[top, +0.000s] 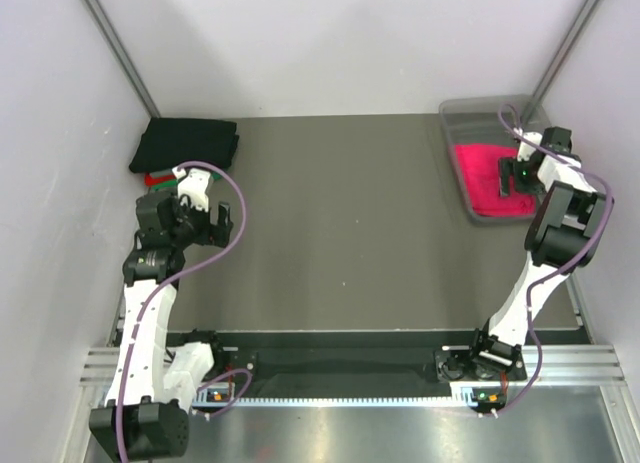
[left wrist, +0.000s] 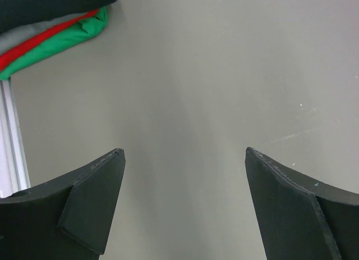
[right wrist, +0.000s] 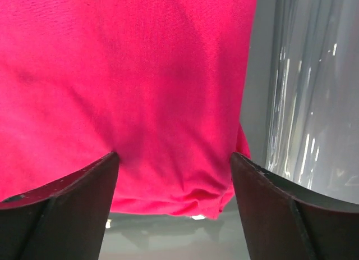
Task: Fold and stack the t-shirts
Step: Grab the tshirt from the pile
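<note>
A bright pinkish-red t-shirt [top: 478, 173] lies in the clear plastic bin [top: 458, 111] at the back right; it fills the right wrist view [right wrist: 123, 74]. My right gripper [top: 508, 178] is open right over it, jaws spread to either side of the shirt's near hem [right wrist: 175, 154]. A stack of folded shirts sits at the back left: black [top: 185, 143] on top, red [top: 160, 180] and green [top: 165, 188] edges under it. The red [left wrist: 39, 41] and green [left wrist: 67, 36] edges show in the left wrist view. My left gripper [top: 205, 211] is open and empty over bare table [left wrist: 185, 151].
The grey table [top: 340, 223] spans the space between stack and bin. The bin's clear wall [right wrist: 308, 91] stands right of the right gripper. White walls close in the sides and back. A metal rail [left wrist: 14, 136] runs along the table's left edge.
</note>
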